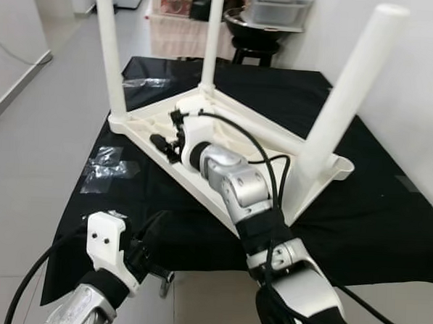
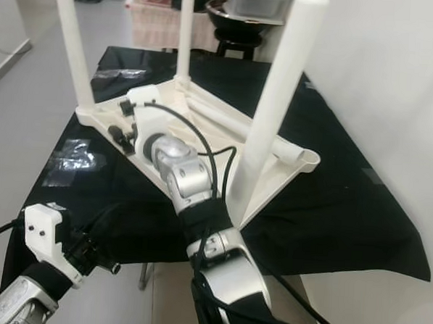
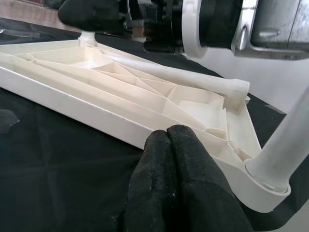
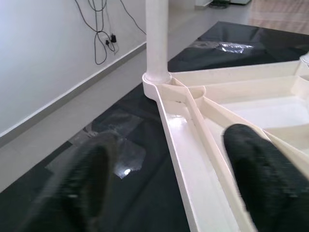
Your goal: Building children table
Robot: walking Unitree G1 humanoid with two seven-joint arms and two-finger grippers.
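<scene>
Children's table (image 1: 225, 144) lies upside down on the black-draped desk (image 1: 388, 222), three legs pointing up, its long side running from 10 to 4 o'clock. A loose leg (image 3: 178, 77) lies inside its ribbed underside. Right gripper (image 4: 169, 183), jaws released, is above the upturned tabletop. Left gripper (image 3: 171, 140), jaws clenched and empty, sits at 7 o'clock. Clear plastic wrap (image 1: 104, 167) lies at 9 o'clock.

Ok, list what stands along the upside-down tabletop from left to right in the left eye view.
Left white plastic table leg → right gripper reaching over the upturned white plastic tabletop → middle white leg at the far corner → loose white leg lying in the frame → right white leg, leaning.
</scene>
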